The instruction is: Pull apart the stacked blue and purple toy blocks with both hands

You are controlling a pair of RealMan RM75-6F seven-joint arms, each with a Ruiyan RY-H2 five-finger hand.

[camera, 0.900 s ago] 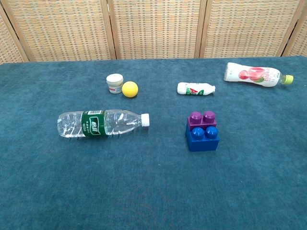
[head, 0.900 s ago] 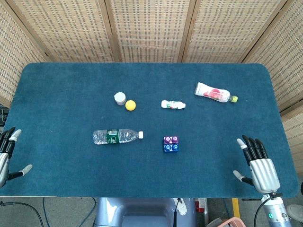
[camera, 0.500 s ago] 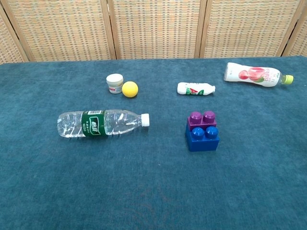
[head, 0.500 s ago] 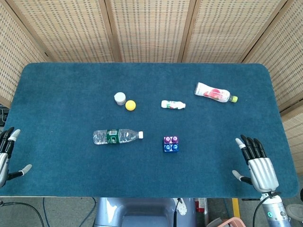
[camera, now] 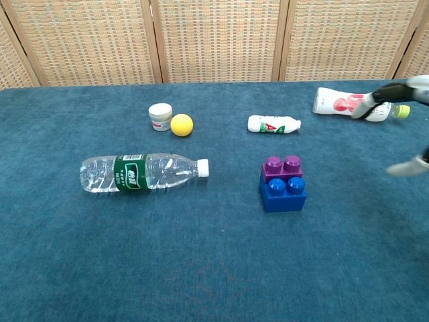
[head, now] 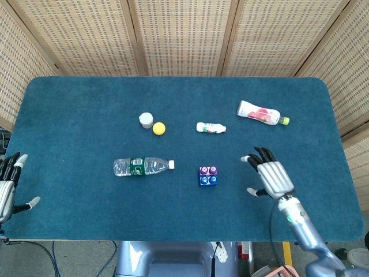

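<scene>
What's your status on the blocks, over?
Right hand open, beside the blocks, not touching. Left hand open at the table's near left edge. Blue and purple blocks joined, untouched. Nothing between right hand and blocks.

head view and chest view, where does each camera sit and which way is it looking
Head view: high above the near table edge, looking steeply down on the whole table; shows the left hand at the near left edge and the right hand, open, right of the stacked blocks.
Chest view: low at the near edge, looking down at a slant across the table toward the wicker screens; only fingers of the right hand enter at right.
Both share the stacked blocks, water bottle, yellow ball.
</scene>
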